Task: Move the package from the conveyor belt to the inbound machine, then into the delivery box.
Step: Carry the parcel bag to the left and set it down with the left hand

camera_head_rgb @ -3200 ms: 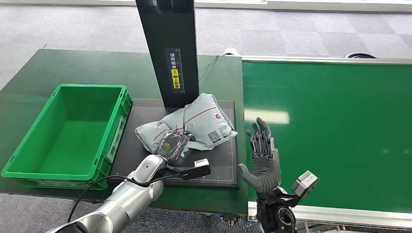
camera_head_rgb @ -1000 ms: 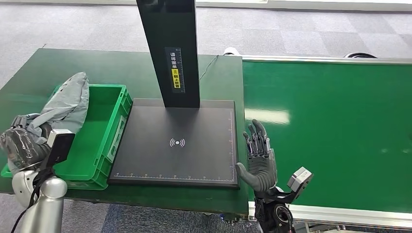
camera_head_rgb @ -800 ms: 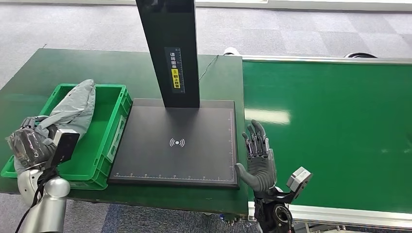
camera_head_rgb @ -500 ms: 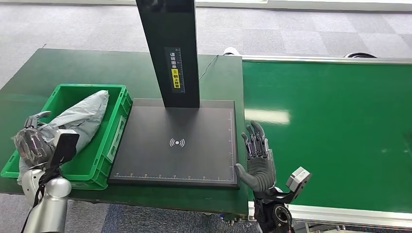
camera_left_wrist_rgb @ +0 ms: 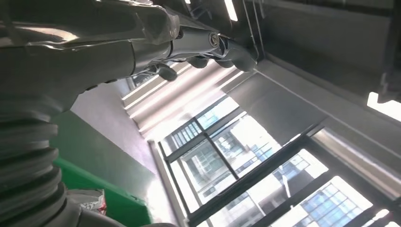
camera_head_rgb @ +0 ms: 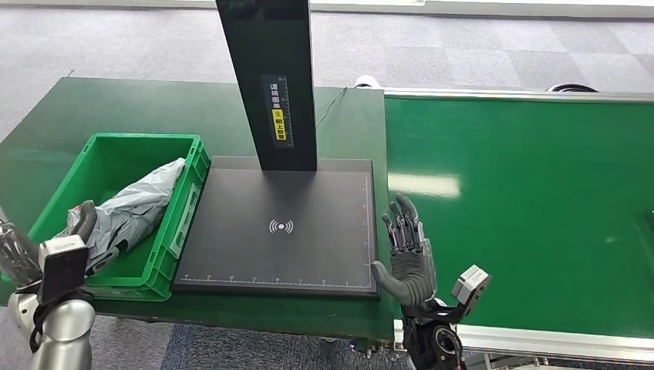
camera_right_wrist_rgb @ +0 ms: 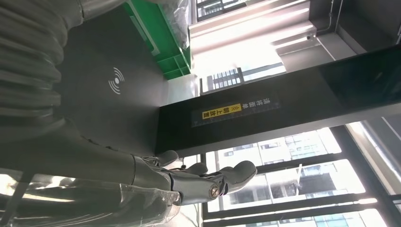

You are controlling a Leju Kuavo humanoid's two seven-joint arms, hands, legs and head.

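Note:
The grey package (camera_head_rgb: 129,216) lies tilted inside the green delivery box (camera_head_rgb: 194,165), leaning toward its right wall. My left hand (camera_head_rgb: 17,256) hangs at the box's near left corner, fingers spread, holding nothing. In the left wrist view its fingers (camera_left_wrist_rgb: 208,45) stretch out into free air, and a strip of the box (camera_left_wrist_rgb: 116,201) shows below. My right hand (camera_head_rgb: 406,255) stands upright and open just right of the inbound machine's black plate (camera_head_rgb: 281,227), at the conveyor belt's (camera_head_rgb: 524,208) left edge. The right wrist view shows the same hand (camera_right_wrist_rgb: 189,182) with its fingers straight.
The machine's black column (camera_head_rgb: 270,77) rises behind the plate. The dark green table (camera_head_rgb: 116,104) carries the box and the machine. A cable (camera_head_rgb: 328,104) runs behind the column. Grey carpet lies beyond.
The left hand carried the package from the black plate into the green box, let it go and drew back toward the near left. The right hand stayed put.

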